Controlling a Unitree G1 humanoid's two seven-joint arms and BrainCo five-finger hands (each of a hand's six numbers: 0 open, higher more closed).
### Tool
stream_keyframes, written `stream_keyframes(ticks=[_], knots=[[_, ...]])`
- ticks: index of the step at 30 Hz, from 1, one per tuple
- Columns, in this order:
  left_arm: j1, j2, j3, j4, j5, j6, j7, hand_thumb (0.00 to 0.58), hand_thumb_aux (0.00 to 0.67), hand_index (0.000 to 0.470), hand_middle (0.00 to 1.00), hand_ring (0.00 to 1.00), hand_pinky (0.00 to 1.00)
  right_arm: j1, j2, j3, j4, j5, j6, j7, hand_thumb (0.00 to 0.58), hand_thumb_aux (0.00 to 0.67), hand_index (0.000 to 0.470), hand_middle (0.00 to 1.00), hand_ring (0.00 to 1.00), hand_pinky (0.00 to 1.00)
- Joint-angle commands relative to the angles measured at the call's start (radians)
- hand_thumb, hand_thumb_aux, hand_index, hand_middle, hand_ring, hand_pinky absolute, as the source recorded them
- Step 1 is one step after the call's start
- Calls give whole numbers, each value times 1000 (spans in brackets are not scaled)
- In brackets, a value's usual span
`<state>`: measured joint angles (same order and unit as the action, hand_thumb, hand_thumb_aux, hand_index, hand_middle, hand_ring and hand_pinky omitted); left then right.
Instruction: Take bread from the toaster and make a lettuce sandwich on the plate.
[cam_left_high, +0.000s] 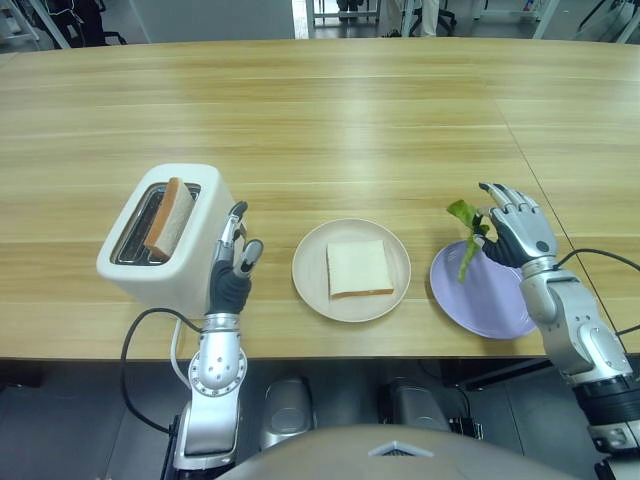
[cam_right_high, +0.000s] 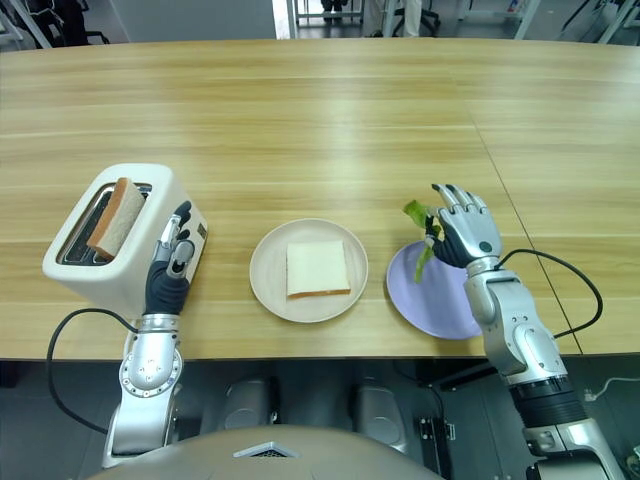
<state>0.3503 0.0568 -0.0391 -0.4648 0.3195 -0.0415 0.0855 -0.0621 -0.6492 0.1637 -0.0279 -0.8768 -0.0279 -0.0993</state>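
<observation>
On the toaster (cam_left_high: 170, 255), at the side facing the left hand (cam_left_high: 232, 268), a small dark patch (cam_right_high: 200, 232): label or knob, cannot tell, and too small for reading.

Toaster cream-white, with rounded corners and two long slots on top, standing at the left of the pale wooden worktop (cam_left_high: 350, 120), near the front edge. In one slot a toast slice (cam_left_high: 172, 215), upright, rising well above the top, pale crumb with brown crust.

In the middle, near the front edge, a round cream plate (cam_left_high: 308, 290). On it, lying flat and about centred, a square bread slice (cam_left_high: 358, 268), white, with a thin brown crust along the near side. To the right of it, close but apart, a purple plate (cam_left_high: 500, 315).

Left hand just beside the toaster's right side, fingers nearly straight, close together and pointing forward, holding nothing. Touching the toaster or not: cannot tell.

Right hand (cam_left_high: 515, 235) above the far rim of the purple plate, pinching a lettuce leaf (cam_left_high: 465, 240) between thumb and fingers, the remaining fingers spread forward. Leaf green and narrow, crumpled at the top, hanging down toward the purple plate. Lower end touching the plate or not: cannot tell.

In the right eye view, a black cable (cam_right_high: 575, 290) making a wide loop from the right forearm over the worktop's front edge; in the left eye view, this loop cut by the right border. In the left eye view, a black cord (cam_left_high: 135, 335) curving down below the toaster, over the front edge.
</observation>
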Motion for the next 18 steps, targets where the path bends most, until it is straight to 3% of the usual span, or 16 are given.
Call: stream_keyframes(ticks=[1,18], knots=[[-14,-1,-17,35,7,4,-2,0,0,0,0,0,0,-25,20,54,42,-10,-36,12,580,670,460,0,0,0],[-146,15,-48,146,-7,-20,-24,0,0,0,0,0,0,-94,183,165,149,-3,-58,-10,580,670,460,0,0,0]])
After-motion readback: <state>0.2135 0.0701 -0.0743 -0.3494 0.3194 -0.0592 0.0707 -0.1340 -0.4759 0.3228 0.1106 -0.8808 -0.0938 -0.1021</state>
